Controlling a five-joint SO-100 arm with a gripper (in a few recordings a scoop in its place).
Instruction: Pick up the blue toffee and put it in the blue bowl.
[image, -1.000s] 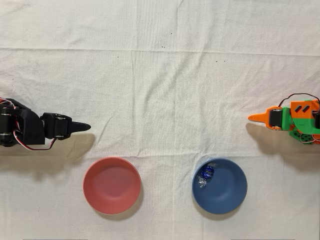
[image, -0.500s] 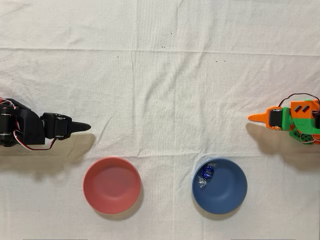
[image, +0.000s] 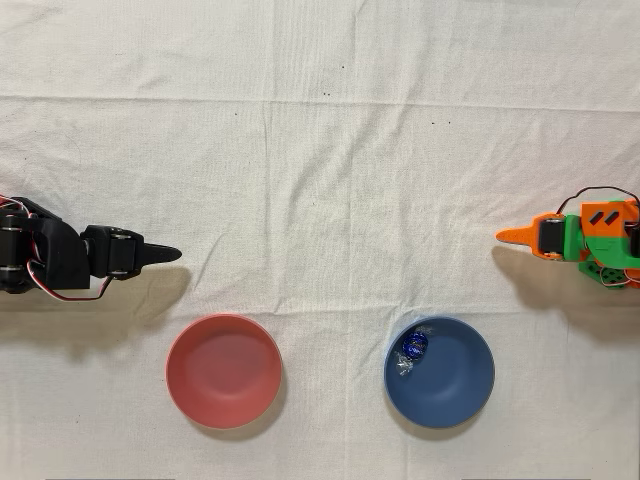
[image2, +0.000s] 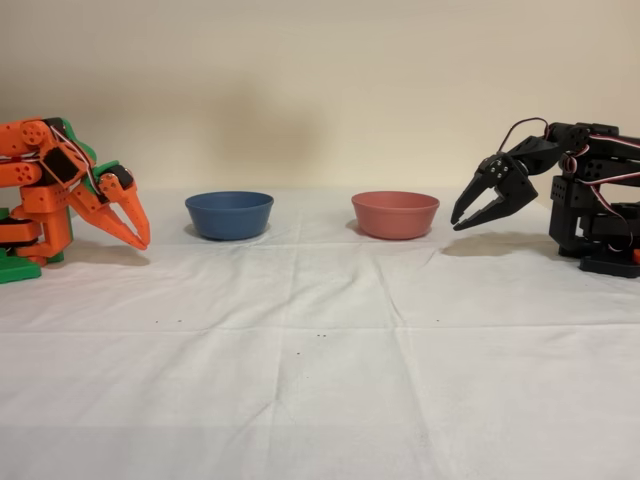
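Observation:
The blue toffee (image: 413, 345) lies inside the blue bowl (image: 458, 385), against its left inner wall in the overhead view, with one silvery twisted end pointing down. From the side, the blue bowl (image2: 229, 214) hides the sweet behind its wall. My orange gripper (image: 506, 237) is drawn back at the right edge of the overhead view, above and to the right of the bowl and well apart from it. In the fixed view the gripper (image2: 142, 240) hangs at the left, its fingers closed to a point with nothing between them.
A red-pink bowl (image: 223, 371) of the same size stands left of the blue one in the overhead view, and to its right in the fixed view (image2: 395, 214). The idle black arm (image: 90, 255) sits at the opposite table side. A wrinkled white cloth (image: 320, 180) covers the table.

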